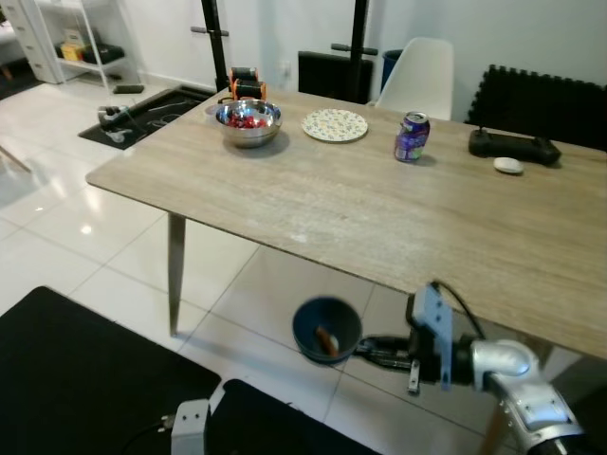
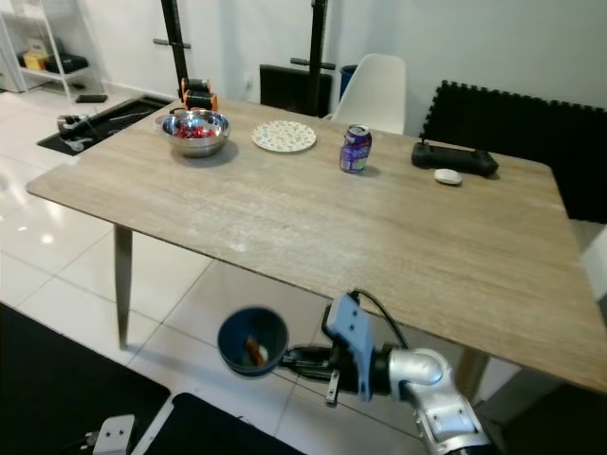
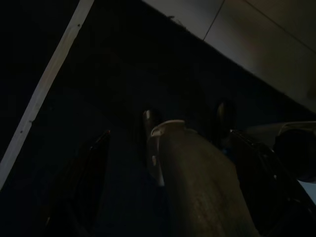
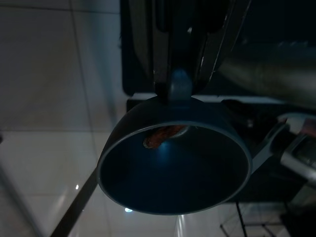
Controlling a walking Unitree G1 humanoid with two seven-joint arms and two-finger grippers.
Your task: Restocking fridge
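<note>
one blue bowl hangs clamped in right gripper below table.

Right arm extended forward, low, wrist level; right gripper fingers clamped on a held handle. Left gripper hangs idle, dim.
</note>
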